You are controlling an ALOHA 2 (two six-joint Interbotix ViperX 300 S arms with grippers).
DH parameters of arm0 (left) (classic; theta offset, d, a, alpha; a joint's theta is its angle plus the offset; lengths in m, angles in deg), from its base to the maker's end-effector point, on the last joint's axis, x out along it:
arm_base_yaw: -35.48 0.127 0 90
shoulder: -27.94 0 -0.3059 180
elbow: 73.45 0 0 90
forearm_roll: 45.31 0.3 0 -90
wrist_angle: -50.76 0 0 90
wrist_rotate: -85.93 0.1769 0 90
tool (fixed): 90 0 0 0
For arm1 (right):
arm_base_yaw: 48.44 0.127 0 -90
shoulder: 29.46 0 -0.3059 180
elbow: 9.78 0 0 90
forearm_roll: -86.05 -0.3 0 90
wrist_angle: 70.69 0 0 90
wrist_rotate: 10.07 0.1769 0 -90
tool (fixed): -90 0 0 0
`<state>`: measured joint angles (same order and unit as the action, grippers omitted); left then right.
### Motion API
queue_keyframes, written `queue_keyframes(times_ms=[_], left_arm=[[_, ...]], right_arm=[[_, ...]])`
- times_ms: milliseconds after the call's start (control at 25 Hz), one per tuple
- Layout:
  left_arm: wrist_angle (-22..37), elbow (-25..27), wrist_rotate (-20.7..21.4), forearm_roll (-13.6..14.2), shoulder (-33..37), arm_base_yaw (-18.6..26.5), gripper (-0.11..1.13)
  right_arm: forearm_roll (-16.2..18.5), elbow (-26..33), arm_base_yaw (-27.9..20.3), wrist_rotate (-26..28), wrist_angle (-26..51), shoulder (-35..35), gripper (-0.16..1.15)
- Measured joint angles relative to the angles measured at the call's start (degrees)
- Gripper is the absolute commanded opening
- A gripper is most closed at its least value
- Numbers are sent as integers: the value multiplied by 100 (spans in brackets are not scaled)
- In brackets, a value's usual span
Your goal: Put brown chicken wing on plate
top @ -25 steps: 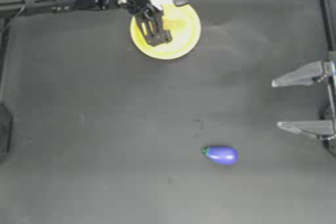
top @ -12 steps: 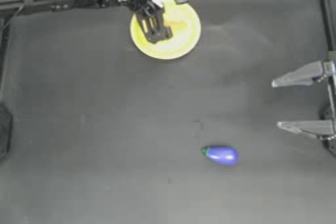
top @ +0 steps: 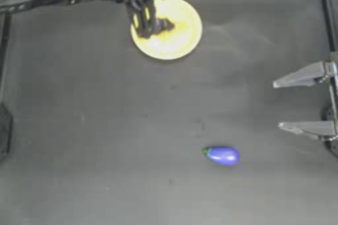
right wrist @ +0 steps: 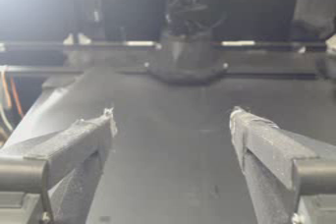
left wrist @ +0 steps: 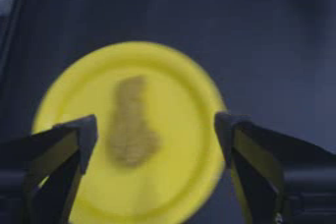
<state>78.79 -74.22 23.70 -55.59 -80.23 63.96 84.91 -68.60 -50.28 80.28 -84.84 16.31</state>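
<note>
1. One tool is at work: the left tool (left wrist: 154, 134) hangs over the plate (top: 182, 46) at the far side of the bench (top: 99, 135), its jaws spread wide and holding nothing.
2. The brown chicken wing (left wrist: 133, 126) lies flat on the plate, between and below the spread jaws in the left wrist view and touching neither. From above it is mostly hidden by the tool (top: 148, 21); only a brownish edge shows beside it.
3. Handling, as a judgement: the wing looks like a small, light toy piece, lumpy and probably stiff, not fragile. Its narrower end or mid-body, taken across the short width, would give the surest hold; the wider end could slip from the jaws.
4. The plate holds only the wing. It is shallow, so a nudge could slide the piece off the rim.
5. With the wing resting on the plate and let go, the task looks done.
6. Well apart, near the bench's middle, lies a toy eggplant (top: 222, 155), blue-purple with a green tip.
7. The right tool (top: 305, 101) waits at the right edge, jaws wide and empty.
</note>
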Motion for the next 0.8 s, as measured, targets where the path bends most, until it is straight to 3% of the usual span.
queue_keyframes(times_ms=[280,800], left_arm=[[-132,642,-70,-18,896,-703,99],[-1257,2074,-624,-202,2329,-1670,99]], right_arm=[[0,0,9,0,-9,0,99],[0,0,0,0,0,0,99]])
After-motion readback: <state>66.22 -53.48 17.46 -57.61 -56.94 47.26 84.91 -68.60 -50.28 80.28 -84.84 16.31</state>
